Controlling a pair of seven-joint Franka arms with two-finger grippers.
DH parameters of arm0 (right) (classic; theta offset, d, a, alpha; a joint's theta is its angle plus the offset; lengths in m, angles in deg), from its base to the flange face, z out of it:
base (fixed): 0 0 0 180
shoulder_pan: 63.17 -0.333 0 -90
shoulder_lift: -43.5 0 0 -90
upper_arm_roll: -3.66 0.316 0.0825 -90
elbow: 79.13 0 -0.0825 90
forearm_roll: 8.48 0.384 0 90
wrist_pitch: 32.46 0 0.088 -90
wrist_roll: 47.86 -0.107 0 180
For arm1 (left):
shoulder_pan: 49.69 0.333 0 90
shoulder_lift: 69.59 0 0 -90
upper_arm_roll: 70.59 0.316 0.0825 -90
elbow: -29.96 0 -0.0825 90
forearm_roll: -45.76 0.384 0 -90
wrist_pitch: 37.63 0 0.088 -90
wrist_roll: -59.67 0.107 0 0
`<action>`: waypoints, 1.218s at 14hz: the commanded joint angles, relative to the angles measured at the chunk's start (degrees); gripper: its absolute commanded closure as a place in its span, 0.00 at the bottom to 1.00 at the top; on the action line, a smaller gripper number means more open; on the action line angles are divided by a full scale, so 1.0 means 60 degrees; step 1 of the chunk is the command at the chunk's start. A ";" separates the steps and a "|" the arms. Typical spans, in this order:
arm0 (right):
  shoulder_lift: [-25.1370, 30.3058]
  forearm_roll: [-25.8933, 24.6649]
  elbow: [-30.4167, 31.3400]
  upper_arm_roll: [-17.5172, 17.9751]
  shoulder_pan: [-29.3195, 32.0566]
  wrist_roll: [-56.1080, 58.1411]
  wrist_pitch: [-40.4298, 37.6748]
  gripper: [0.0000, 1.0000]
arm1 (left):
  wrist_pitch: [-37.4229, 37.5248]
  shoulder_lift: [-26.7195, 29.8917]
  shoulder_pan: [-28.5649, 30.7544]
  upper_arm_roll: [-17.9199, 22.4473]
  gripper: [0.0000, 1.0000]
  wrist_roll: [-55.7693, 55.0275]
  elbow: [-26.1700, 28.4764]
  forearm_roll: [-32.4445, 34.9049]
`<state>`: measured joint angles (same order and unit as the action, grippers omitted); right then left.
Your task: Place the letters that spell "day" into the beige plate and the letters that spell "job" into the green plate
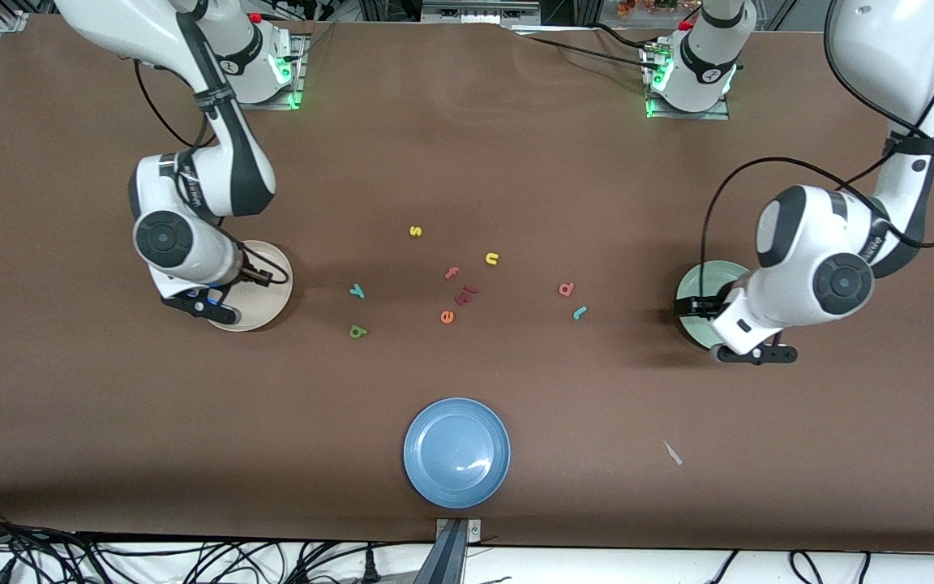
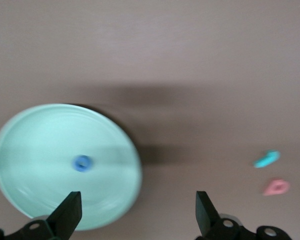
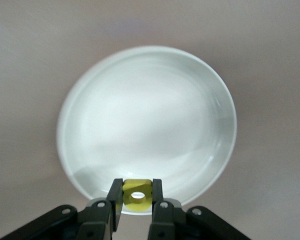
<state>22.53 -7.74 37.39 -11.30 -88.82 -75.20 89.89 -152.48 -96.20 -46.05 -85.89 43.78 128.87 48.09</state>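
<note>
Foam letter "a" (image 3: 137,195) — light, soft, pinched flat-sided in my right gripper (image 3: 136,204) above the beige plate (image 3: 90,95); my left gripper (image 2: 137,215) gapes over the green plate (image 2: 25,150) — blue "o" (image 2: 82,163) below.

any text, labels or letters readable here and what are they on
"s": yellow foam letter lying on the brown table
"n": yellow foam letter, seen upside down
"f": pink foam letter
"e": orange foam letter
"y": teal foam letter
Black lettering on the right arm's white link: too small to read
No print shows on the blue plate.
</note>
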 commanded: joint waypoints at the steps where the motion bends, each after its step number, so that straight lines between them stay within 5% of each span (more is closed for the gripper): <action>1: 0.0390 0.0332 0.1290 -0.0158 -0.0090 0.0512 0.0612 0.98 | 0.0027 -0.0337 -0.0239 -0.0672 0.00 -0.1814 -0.0281 0.0052; 5: -0.0137 0.0332 0.1571 -0.0158 -0.0075 0.0527 0.1653 0.95 | -0.0497 -0.1655 -0.1717 -0.0659 0.03 -0.3443 -0.1205 0.0154; 6: -0.0137 0.0332 0.1556 -0.0158 -0.0075 0.0527 0.1654 0.86 | -0.1023 -0.1876 -0.1909 -0.0645 0.06 -0.3634 -0.1220 0.0169; 7: -0.0123 0.0332 0.1542 -0.0158 -0.0075 0.0513 0.1640 0.59 | -0.1521 -0.2008 -0.2012 -0.0615 0.07 -0.3680 -0.1162 0.0183; 8: -0.0108 0.0332 0.1513 -0.0158 -0.0075 0.0498 0.1640 0.04 | -0.1758 -0.2198 -0.2100 -0.0601 0.11 -0.3680 -0.1147 0.0183; 13: 0.0199 0.0434 0.0857 0.0105 -0.0119 0.0541 0.0911 0.00 | -0.1819 -0.2697 -0.2174 -0.0586 0.15 -0.3695 -0.1191 0.1179; 17: -0.0237 0.0435 -0.1645 0.0838 -0.0250 0.0630 -0.1606 0.00 | -0.1819 -0.2990 -0.2203 -0.0586 0.22 -0.3680 -0.1177 0.1194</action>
<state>23.03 -6.14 35.29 -7.44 -89.88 -72.52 87.65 -163.87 -112.33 -58.86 -89.43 22.18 123.48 53.52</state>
